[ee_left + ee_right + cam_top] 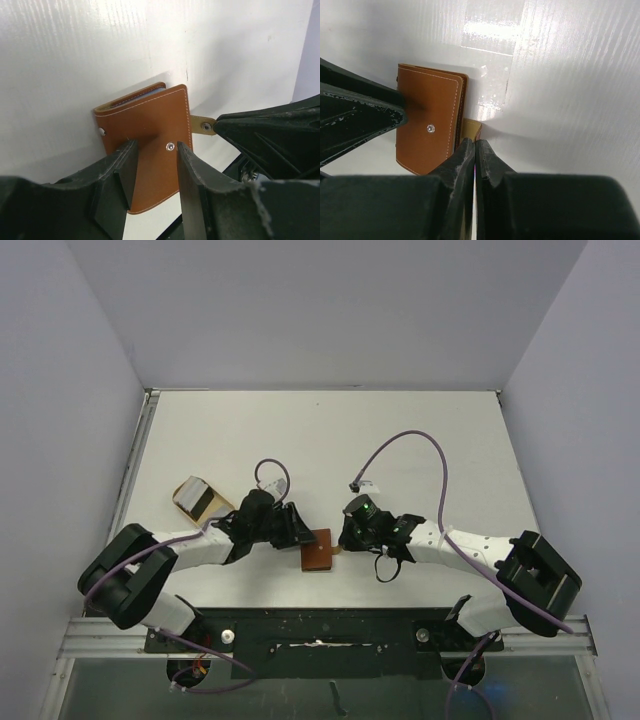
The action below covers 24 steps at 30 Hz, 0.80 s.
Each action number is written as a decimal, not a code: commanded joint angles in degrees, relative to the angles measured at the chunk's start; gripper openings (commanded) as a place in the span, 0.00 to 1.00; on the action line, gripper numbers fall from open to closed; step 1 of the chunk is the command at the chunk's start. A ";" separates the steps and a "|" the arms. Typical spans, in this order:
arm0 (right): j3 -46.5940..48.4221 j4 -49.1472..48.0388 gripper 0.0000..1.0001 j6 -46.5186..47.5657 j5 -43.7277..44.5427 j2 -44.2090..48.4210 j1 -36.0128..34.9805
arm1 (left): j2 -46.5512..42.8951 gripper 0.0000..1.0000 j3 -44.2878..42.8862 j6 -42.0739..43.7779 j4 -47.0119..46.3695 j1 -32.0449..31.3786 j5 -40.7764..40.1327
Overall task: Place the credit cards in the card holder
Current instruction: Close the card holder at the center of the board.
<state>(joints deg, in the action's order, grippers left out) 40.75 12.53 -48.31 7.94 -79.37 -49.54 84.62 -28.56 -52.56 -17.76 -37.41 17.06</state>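
The card holder [318, 556] is a brown leather wallet lying folded shut near the table's front edge. It also shows in the left wrist view [150, 120] and the right wrist view [427, 110]. A pale blue edge [142, 95] shows between its leaves; I cannot tell whether it is a card or the lining. My left gripper [300, 533] [155, 147] is open, its fingertips on the wallet's cover. My right gripper [343, 543] [475, 142] is shut on the wallet's tan snap strap [471, 129] [204, 126]. No loose credit card shows for certain.
A tan rounded dish [203, 499] with something pale grey and dark in it sits behind the left arm. A purple cable [420, 440] loops over the table behind the right arm. Grey walls stand on three sides.
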 commanded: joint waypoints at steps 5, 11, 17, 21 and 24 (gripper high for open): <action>1.06 -1.32 0.00 -0.07 0.20 2.47 -0.12 | -6.11 0.40 -5.71 8.45 15.97 -0.10 -6.93; 2.20 -1.72 0.00 0.05 -0.21 2.22 -0.19 | -6.85 0.41 -5.10 9.74 16.66 -0.06 -6.54; 3.40 -0.96 0.00 0.53 -0.19 1.87 -0.31 | -6.83 0.36 -3.65 5.54 5.23 -0.12 4.33; 3.63 -0.65 0.00 1.55 -0.11 1.08 0.08 | -6.03 0.21 -2.58 2.88 -0.58 0.02 5.68; 3.99 -0.20 0.00 2.82 0.57 0.40 1.06 | -2.73 0.12 -3.81 3.91 -0.25 0.07 6.29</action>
<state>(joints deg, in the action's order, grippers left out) 42.11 12.97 -47.55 7.81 -79.33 -49.45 79.09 -31.22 -48.21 -11.73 -37.41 20.16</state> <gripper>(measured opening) 0.022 0.152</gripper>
